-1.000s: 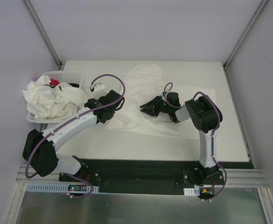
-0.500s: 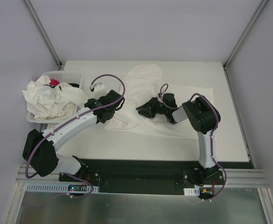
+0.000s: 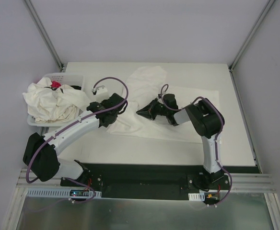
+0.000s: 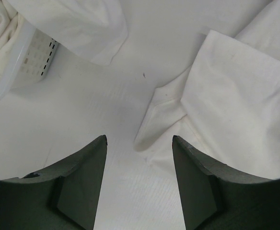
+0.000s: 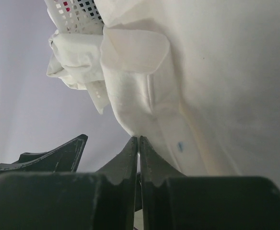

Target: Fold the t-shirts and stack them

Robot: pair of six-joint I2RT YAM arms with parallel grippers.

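- On the table (image 3: pixel 236 143), one shirt (image 3: pixel 147 81) lies spread flat at centre; a pile (image 3: pixel 49 103) of others fills the basket (image 3: pixel 65 75) at far left.
- Right gripper (image 5: pixel 138 141) has slid left across the shirt. Its jaws, parted a second ago, now press together at a folded edge. Judgement: a fold grasp is starting.
- Left gripper (image 4: pixel 139 143) stays spread above a sleeve tip, holding nothing.
- Not discernible: whether cloth is caught between the right fingers.
- The right arm hides part of the shirt.
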